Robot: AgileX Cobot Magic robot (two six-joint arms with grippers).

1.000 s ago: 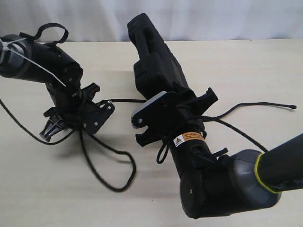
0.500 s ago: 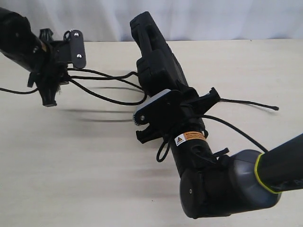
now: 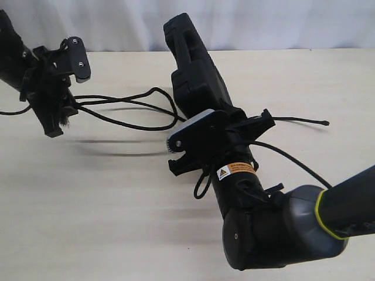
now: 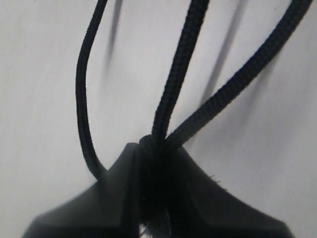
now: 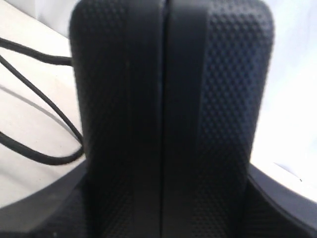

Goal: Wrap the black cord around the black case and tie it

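Note:
The black case [image 3: 193,76] is textured, with a handle at its far end, and stands tilted above the table. My right gripper [image 3: 224,124] is shut on its near end, and in the right wrist view the case [image 5: 168,99] fills the space between the jaws. The black cord [image 3: 126,108] runs in three loose strands from the case to my left gripper [image 3: 54,124], which hangs at the far left above the table. That left gripper [image 4: 154,151] is shut on the cord [image 4: 173,89] near its frayed tuft. The cord's knob end [image 3: 325,123] trails to the right.
The pale wooden table [image 3: 117,205] stretches under both arms, with the cord's shadow on it at the left. A white curtain [image 3: 281,23] closes the back. My right arm's bulky wrist [image 3: 263,222] fills the lower right. A thin arm cable [image 3: 293,164] curves past it.
My left gripper has risen from the table and swung to the far left with the cord, lifting its loops. The knob end has slid left toward the case. The right gripper has barely moved.

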